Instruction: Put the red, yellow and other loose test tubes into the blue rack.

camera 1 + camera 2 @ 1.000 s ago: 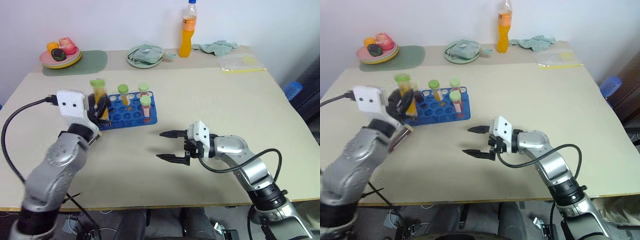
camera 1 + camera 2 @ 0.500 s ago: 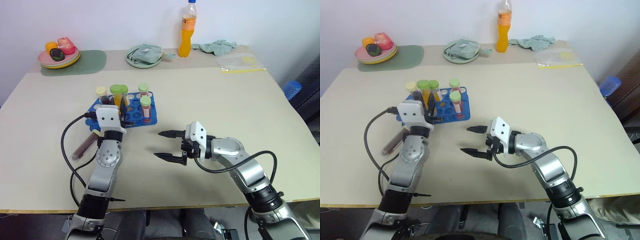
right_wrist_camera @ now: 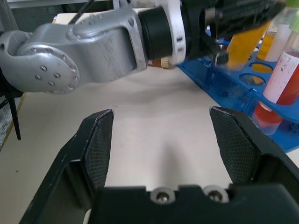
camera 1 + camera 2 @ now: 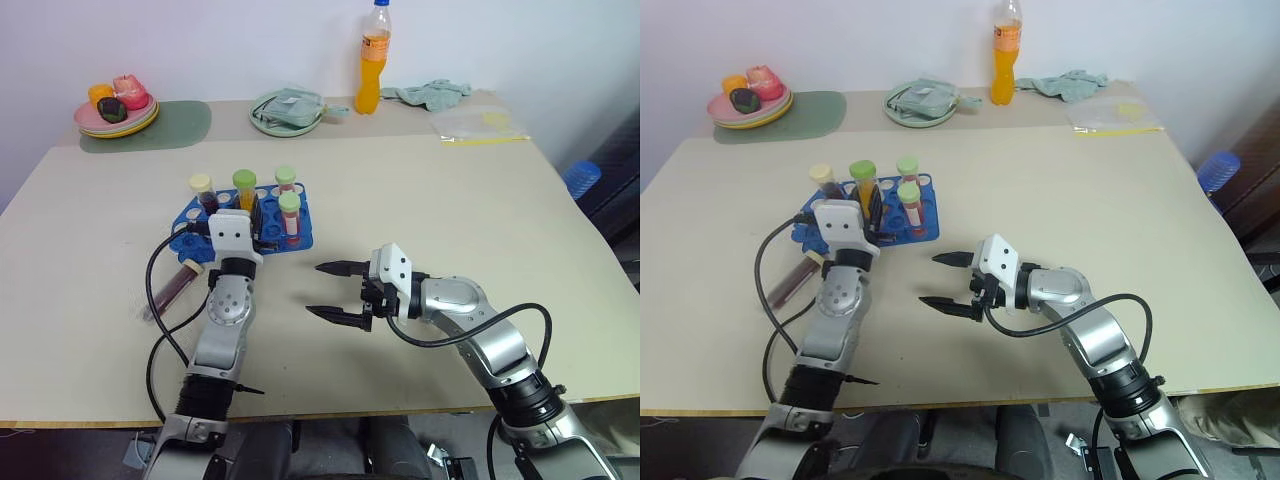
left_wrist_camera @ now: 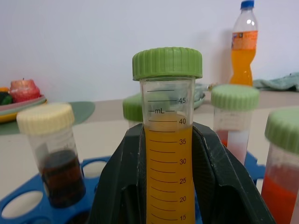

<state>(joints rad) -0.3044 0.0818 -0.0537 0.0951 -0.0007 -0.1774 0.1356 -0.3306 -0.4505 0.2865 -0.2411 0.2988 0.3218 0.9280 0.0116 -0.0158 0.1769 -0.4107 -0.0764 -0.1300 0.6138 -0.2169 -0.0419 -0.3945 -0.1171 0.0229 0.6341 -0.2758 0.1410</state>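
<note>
Fig.: L gripper clamped on yellow tube, now upright over the rack. A sec ago the L arm was out at approx. 9 o'clock of the rack, tube held high; it has since swung in and dropped, so the tube hangs just above a hole near the rack's centre. Judged: insertion step nearly done; lowering and release remain. R gripper is unchanged, jaws wide apart, nothing held, parked at approx. 4 o'clock of the rack.

Other tubes: two red tubes w/ green caps stand in the rack at its 3 o'clock side; a purple tube w/ cream cap stands at 10 o'clock. One dark tube lies flat on the table at approx. 7 o'clock of the rack, not yet racked.

Materials: tubes are clear plastic cylinders w/ printed mL marks and ribbed screw caps; rack is glossy blue plastic w/ a grid of round holes; finger pads are black, cross-hatched; table is matte beige.
</note>
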